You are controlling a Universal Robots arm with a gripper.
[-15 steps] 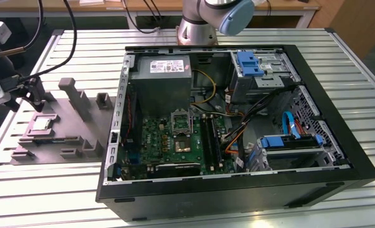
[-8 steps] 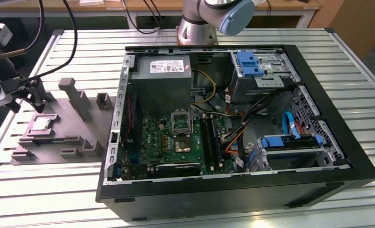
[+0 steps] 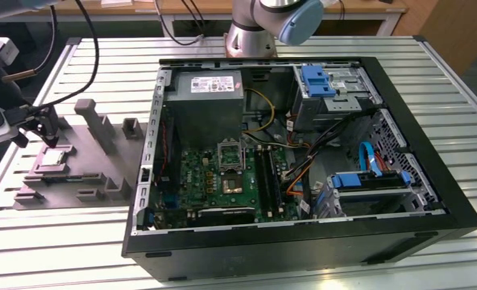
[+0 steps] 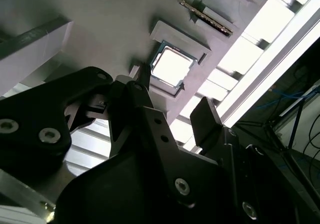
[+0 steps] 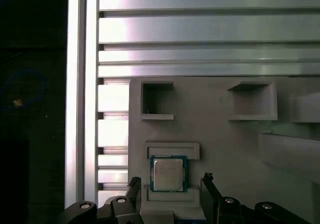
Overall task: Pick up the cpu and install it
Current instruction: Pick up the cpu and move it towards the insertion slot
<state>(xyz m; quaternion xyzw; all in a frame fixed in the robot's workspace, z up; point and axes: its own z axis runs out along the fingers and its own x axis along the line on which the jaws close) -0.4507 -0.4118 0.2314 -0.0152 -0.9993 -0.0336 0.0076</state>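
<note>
Exterior view: fixture plate (image 3: 71,174) is lying on the slatted table (image 3: 61,241) at frame left. Computer case (image 3: 303,248) is occupying centre and right. The cpu (image 3: 53,158) is sitting in the plate's recess, with the gripper (image 3: 35,144) hanging just above it. Arm base (image 3: 250,36) is standing behind the case, upper centre.

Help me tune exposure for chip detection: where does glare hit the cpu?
In the second wrist view the cpu is washed out white, with glaring table slats; in the first wrist view the cpu reads even grey, while the area past the slats is near black; in the exterior view light is even.
</note>
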